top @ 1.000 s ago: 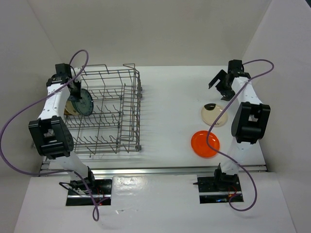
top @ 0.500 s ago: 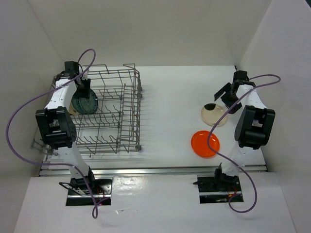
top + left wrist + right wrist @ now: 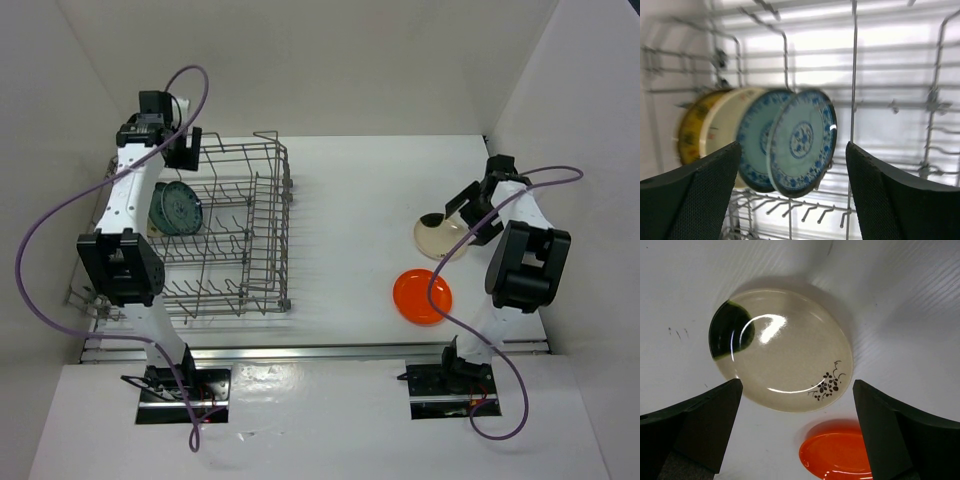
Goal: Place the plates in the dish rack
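while four plates (image 3: pixel 175 208) stand on edge inside the dish rack (image 3: pixel 270 240) at the left of the overhead frame, namely the brown-yellow plate (image 3: pixel 687 127), a racked cream plate (image 3: pixel 722 117) and two blue-green plates (image 3: pixel 801 140), two more lie flat on the tabletop (image 3: pixel 350 200) at the right: the loose cream plate (image 3: pixel 785 347) and, just below it in the frame, the orange plate (image 3: pixel 840 454). the right pincer (image 3: pixel 468 214) hovers over the loose cream plate, jaws wide apart and empty. the left pincer (image 3: pixel 183 152) hangs near the rack's upper left corner, also spread and holding nothing.

the risk i see lies in the pickup: the plate is glossy and flat, so a pinch on its rim could slip, or shove it into the orange one nearby. the left pincer, if it dips, could knock the front blue-green plate over.

the left wrist view is blurred, so i cannot tell which tines hold each plate; the orange plate is cut off at the lower edge of the right wrist view.
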